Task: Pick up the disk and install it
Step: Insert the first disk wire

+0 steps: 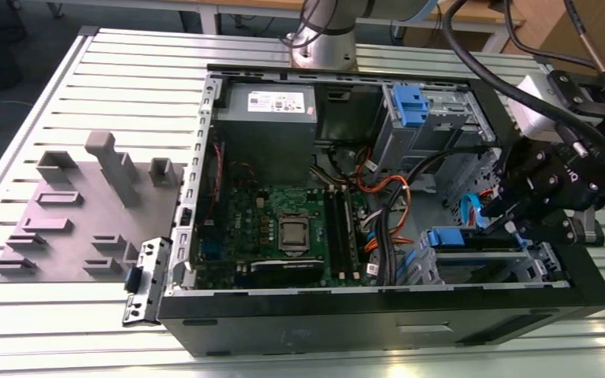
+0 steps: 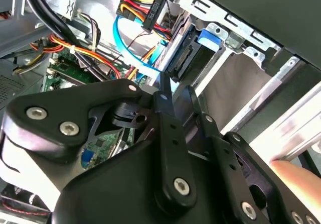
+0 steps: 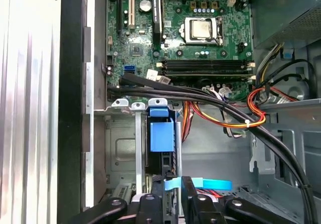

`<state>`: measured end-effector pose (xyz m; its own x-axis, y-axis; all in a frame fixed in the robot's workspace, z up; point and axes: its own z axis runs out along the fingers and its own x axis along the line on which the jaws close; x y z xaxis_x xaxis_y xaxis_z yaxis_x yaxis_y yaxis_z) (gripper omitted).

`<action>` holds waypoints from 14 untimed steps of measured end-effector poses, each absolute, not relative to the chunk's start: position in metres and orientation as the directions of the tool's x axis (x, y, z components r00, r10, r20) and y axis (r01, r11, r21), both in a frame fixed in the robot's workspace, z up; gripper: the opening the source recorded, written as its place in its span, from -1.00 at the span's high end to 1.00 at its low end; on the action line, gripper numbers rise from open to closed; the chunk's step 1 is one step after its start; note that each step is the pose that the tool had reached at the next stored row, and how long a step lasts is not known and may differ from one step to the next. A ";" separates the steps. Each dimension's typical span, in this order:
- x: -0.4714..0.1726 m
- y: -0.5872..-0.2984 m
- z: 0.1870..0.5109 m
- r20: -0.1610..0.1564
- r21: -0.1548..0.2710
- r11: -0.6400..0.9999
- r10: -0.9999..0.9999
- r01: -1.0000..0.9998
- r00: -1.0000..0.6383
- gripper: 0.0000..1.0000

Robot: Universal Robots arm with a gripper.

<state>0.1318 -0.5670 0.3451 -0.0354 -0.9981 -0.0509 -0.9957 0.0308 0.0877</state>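
The black tool [image 3: 173,194] sits over the disk [image 3: 161,136], whose blue plastic tab shows in the steel bay; I cannot tell its grip.

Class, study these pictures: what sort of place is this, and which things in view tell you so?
Probably a robotics lab or assembly test bench. An open computer case lies on a slatted metal table, a grey fixture plate beside it. The gripper hangs over the drive bay, where the disk sits.

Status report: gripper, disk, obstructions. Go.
Gripper about level with case rim, at the drive bay. Disk standing in bay slot, blue carrier tab up. Cables crossing close beside bay.
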 end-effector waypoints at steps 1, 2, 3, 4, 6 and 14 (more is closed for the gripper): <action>0.132 -0.567 0.345 -0.051 0.087 0.031 -0.998 -0.996 -0.035 0.41; 0.132 -0.567 0.345 -0.053 0.086 0.030 -0.998 -0.996 -0.035 0.41; 0.132 -0.567 0.345 -0.054 0.084 0.030 -0.998 -0.996 -0.035 0.41; 0.131 -0.567 0.345 -0.055 0.082 0.030 -0.998 -0.996 -0.034 0.41; 0.131 -0.567 0.345 -0.056 0.078 0.028 -0.998 -0.997 -0.033 0.41; 0.139 -0.567 0.345 -0.057 0.077 0.028 -0.998 -0.997 -0.033 0.41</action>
<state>0.1387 -0.5671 0.3450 -0.0326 -0.9979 -0.0565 -0.9966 0.0282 0.0774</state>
